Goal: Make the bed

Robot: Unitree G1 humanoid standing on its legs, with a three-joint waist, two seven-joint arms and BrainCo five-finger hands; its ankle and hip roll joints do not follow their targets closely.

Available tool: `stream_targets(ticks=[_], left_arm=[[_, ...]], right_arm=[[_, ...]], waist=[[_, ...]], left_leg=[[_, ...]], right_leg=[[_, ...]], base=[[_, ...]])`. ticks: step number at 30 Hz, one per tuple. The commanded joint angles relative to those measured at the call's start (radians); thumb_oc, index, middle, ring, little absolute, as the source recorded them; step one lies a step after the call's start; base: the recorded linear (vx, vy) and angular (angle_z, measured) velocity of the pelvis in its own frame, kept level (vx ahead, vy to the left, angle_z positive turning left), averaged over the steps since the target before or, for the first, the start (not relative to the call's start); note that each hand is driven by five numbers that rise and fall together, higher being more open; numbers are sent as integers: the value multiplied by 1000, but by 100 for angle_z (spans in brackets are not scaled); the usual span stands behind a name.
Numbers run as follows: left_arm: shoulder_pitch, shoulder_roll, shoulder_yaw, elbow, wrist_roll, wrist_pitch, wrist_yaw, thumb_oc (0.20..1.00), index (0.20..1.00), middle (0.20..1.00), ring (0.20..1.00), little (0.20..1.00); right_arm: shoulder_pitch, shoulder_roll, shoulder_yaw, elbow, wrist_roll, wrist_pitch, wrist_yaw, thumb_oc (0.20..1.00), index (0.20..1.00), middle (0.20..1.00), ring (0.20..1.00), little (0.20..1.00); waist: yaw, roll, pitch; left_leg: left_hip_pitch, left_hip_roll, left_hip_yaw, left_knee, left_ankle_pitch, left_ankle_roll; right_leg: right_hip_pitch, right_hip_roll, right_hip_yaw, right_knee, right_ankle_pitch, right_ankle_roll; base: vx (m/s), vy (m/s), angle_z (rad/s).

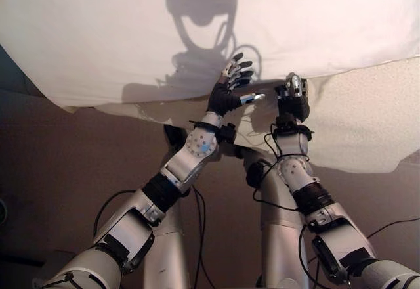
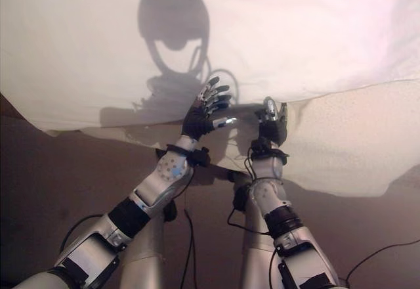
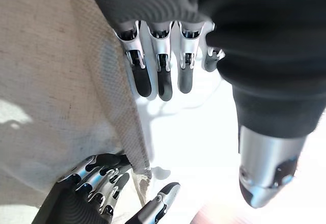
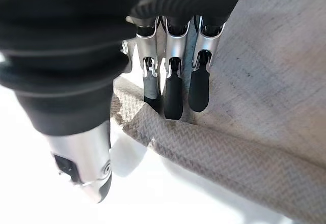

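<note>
The woven blanket's (image 1: 367, 118) rolled edge is touched by the right hand (image 1: 292, 98), fingers straight; left hand (image 1: 231, 88) spread just beside, over the white sheet (image 1: 131, 33).

Place: you are looking at a bedroom, or a room set up as one.
Bed: a wide white sheet (image 1: 295, 20) covers the mattress and hangs over its near edge.
Blanket: a cream woven blanket (image 1: 367, 118) with a textured weave lies at the bed's edge, beside the sheet.
Floor: a plain brown floor (image 1: 59, 164) runs below the bed.
</note>
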Motion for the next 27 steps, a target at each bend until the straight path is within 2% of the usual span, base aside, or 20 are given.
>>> stream_targets(ticks=[1, 15, 27], left_arm=[[-17, 18, -36, -100, 8, -53, -18, 1000, 1000, 1000, 1000, 1000], [-18, 38, -41, -112, -11, -66, -46, 1000, 1000, 1000, 1000, 1000], [-9, 69, -44, -136, -40, -77, -77, 1000, 1000, 1000, 1000, 1000]], right_arm=[[-147, -49, -31, -18, -41, -32, 42, 1000, 1000, 1000, 1000, 1000], [-218, -138, -94, -17, 14, -83, 61, 1000, 1000, 1000, 1000, 1000], [-285, -256, -134, 13, 38, -116, 67, 1000, 1000, 1000, 1000, 1000]], waist=[[36, 2, -32], [33, -14, -32], [25, -26, -32]], left_leg=[[-17, 7, -25, 122, -155, -26], [-9, 10, -30, 117, -154, -30], [-7, 16, -32, 120, -158, -32]], right_leg=[[33, -25, -42, -222, 234, 162], [36, -15, -39, -220, 228, 165], [33, -5, -33, -213, 226, 166]], base=[[0, 0, 0], [0, 0, 0], [0, 0, 0]])
